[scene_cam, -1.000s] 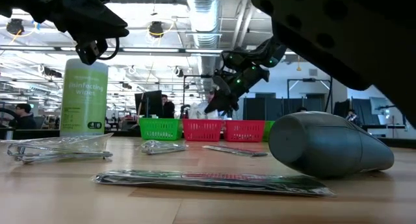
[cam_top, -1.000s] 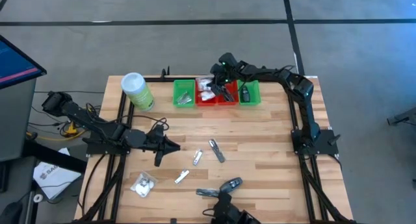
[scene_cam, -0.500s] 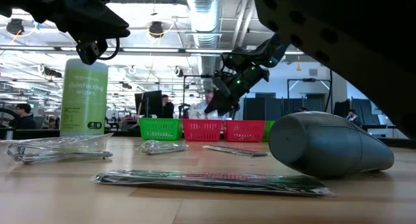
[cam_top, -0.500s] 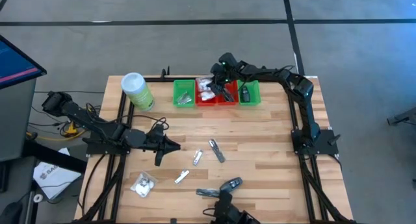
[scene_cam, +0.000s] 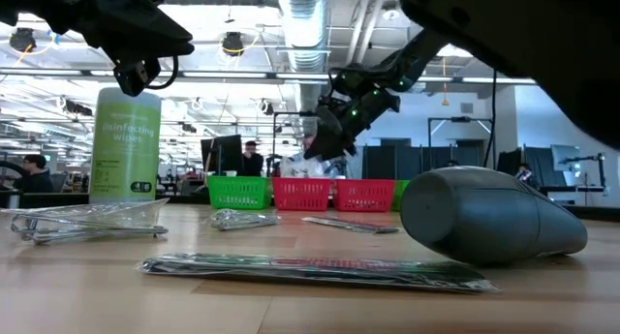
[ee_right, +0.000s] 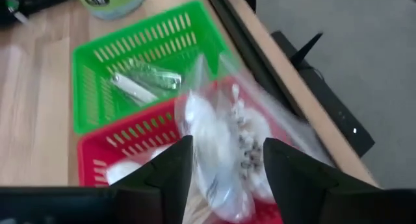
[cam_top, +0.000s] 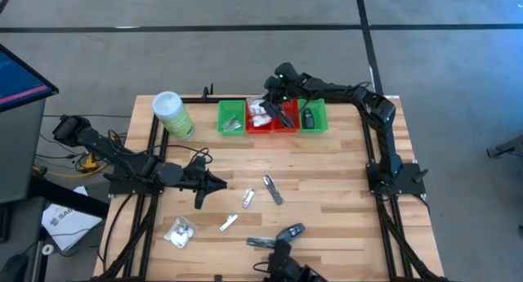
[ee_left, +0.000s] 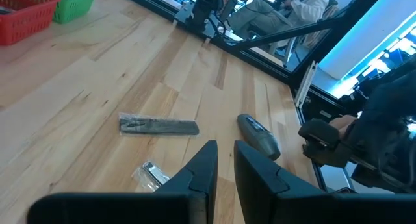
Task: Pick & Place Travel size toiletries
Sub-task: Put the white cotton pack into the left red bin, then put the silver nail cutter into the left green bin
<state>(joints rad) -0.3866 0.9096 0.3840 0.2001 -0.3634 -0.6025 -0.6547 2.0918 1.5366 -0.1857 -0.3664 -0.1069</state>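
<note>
At the upper centre of the high view, the right claw (cam_top: 274,96) is hovering over the red tray (cam_top: 273,122), its fingers standing apart. Nothing is clamped between them. In the right wrist view a clear bag of white packets (ee_right: 224,146) is lying in the red tray (ee_right: 130,146) just beyond the spread fingers (ee_right: 170,165); whether the fingers are touching it cannot be told. A green tray (ee_right: 140,62) beside the red one is holding a silver sachet (ee_right: 144,81). Another green tray (cam_top: 314,116), right of the red one in the high view, is holding a dark piece (cam_top: 308,115).

At the left centre of the high view, the left claw (cam_top: 219,184) is waiting well above the tabletop (cam_top: 343,200), its fingers nearly together with a narrow gap and nothing between them, as the left wrist view shows (ee_left: 221,160).

Across the lower centre of the high view, loose items are lying on the tabletop: a white packet (cam_top: 180,230), two silver sachets (cam_top: 248,199) (cam_top: 228,223), a grey oblong piece (cam_top: 271,189), a dark rounded piece (cam_top: 291,231) and a flat dark sachet (cam_top: 260,243). All are lying well apart from both claws.

At the upper left of the tabletop, a green canister (cam_top: 172,114) is standing beside the left green tray (cam_top: 231,117).
</note>
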